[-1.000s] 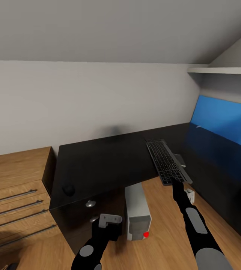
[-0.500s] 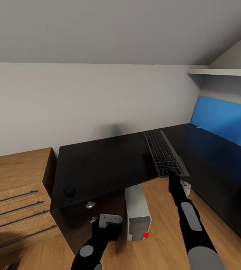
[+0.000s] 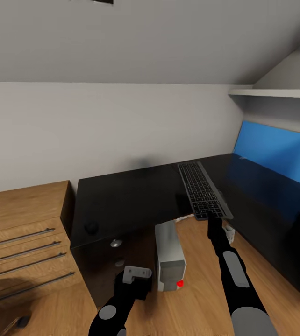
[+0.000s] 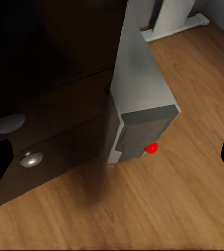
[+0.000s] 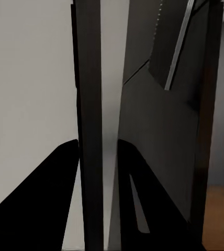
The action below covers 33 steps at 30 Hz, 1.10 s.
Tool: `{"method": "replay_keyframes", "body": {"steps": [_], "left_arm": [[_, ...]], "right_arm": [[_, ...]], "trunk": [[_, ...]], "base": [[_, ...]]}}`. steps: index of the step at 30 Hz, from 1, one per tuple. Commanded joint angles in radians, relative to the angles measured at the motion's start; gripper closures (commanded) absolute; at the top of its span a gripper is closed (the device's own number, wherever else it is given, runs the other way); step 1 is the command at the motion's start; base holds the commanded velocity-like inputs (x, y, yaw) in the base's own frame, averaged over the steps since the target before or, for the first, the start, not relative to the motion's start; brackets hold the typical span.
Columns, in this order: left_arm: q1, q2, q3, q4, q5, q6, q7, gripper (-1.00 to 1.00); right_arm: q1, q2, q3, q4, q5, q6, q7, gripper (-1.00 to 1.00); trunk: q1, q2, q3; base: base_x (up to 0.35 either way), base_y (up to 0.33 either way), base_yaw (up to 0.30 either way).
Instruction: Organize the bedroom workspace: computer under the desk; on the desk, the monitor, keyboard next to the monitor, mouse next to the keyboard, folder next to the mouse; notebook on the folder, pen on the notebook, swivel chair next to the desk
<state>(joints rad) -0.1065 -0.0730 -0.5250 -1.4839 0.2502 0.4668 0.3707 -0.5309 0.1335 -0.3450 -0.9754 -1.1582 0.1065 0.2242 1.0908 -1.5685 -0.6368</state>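
The desk [image 3: 126, 200], glossy black and L-shaped, is being shown against the sloped white wall, with a light-wood drawer cabinet [image 3: 24, 242] just beside its outer end. The computer [image 3: 169, 256] is being seen standing on the floor at the desk's edge, partly beneath the top, its red light facing the robot; that part of the task is judged largely met. A broad blue panel [image 3: 281, 158] is being shown upright along the far wing of the desk; what it is cannot be told. The keyboard [image 3: 201, 189] is being held over the desk, its near short end overhanging the edge; its long axis is running from the robot toward the wall, keys facing up. The right pincer [image 3: 211, 219] is being kept closed on that near end, as the right wrist view confirms with the slab edge-on between the fingers [image 5: 54, 193]. The left pincer [image 3: 137, 274] is hanging low before the drawers; whether it is open cannot be told. The mouse [image 3: 91, 227] is being seen as a small dark lump near the desk's front corner. Folder, notebook, pen and chair steps are judged still outstanding.
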Motion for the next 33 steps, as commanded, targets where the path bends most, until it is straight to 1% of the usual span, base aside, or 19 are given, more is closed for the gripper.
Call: {"method": "replay_keyframes", "body": {"steps": [1, 6, 11, 17, 22, 29, 33], "left_arm": [[-0.001, 0.0, -0.002, -0.001, 0.011, 0.003, 0.01, -1.0], [-0.001, -0.001, -0.003, -0.001, 0.011, 0.003, 0.01, -1.0], [-0.001, -0.001, -0.003, -0.001, 0.011, 0.003, 0.01, -1.0], [-0.001, -0.001, -0.003, -0.001, 0.011, 0.003, 0.01, -1.0], [-0.001, -0.001, -0.003, -0.001, 0.011, 0.003, 0.01, -1.0], [-0.001, -0.001, -0.003, -0.001, 0.011, 0.003, 0.01, -1.0], [-0.001, -0.001, -0.003, 0.0, 0.011, 0.003, 0.01, -1.0]], "right_arm": [[-0.001, 0.001, -0.005, 0.0, -0.011, 0.01, 0.004, 1.0], [-0.001, 0.003, -0.004, 0.0, -0.011, 0.01, 0.004, 1.0], [-0.001, 0.004, 0.0, 0.004, -0.01, 0.009, 0.003, 1.0], [-0.001, 0.005, 0.042, 0.006, -0.008, 0.01, 0.004, 1.0], [0.003, 0.004, 0.058, 0.001, -0.008, 0.016, 0.01, 1.0], [0.003, 0.004, 0.063, 0.001, -0.008, 0.016, 0.005, 1.0], [0.003, 0.004, 0.091, 0.003, -0.007, 0.014, 0.003, 1.0]], "trunk": [[-0.001, -0.001, 0.001], [-0.001, -0.001, 0.008], [-0.001, -0.001, 0.016], [-0.001, -0.001, 0.022], [-0.001, -0.001, 0.022], [-0.001, -0.001, 0.022], [-0.001, -0.001, 0.024]], "base": [[-0.331, 0.0, 0.0], [-0.334, 0.0, 0.006], [-0.266, 0.0, 0.093], [-0.038, 0.0, 0.123], [-0.002, 0.0, 0.013], [0.0, 0.0, 0.013], [0.0, 0.0, 0.126]]}}
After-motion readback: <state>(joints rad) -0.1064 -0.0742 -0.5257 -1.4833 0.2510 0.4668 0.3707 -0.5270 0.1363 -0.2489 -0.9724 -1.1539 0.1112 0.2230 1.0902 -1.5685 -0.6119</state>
